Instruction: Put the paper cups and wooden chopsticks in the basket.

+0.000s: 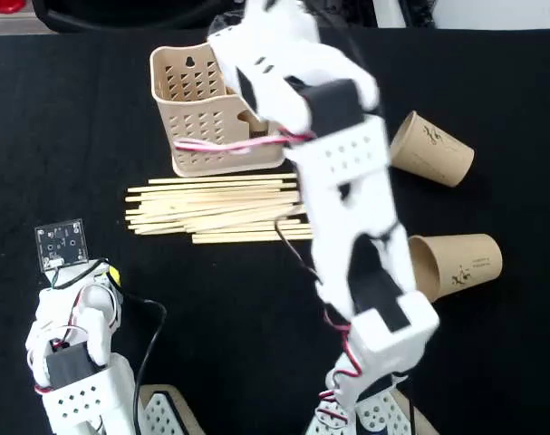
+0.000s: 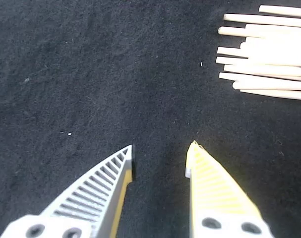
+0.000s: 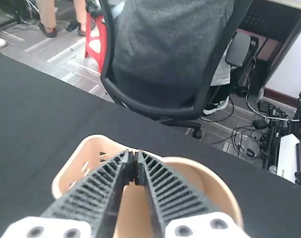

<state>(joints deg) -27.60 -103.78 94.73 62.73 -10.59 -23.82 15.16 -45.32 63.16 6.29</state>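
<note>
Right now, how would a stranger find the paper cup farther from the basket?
On the black table, find the right arm stretched over the basket. Two cups lie tipped on its outer side; yours is the paper cup nearer that arm's base than the other cup.

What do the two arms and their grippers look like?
The left arm and right arm have white shells with perforated plates and black motor blocks; red, white and black cables run along them. The left gripper has one grey and one yellow ribbed finger; the right gripper has two black ones.
</note>
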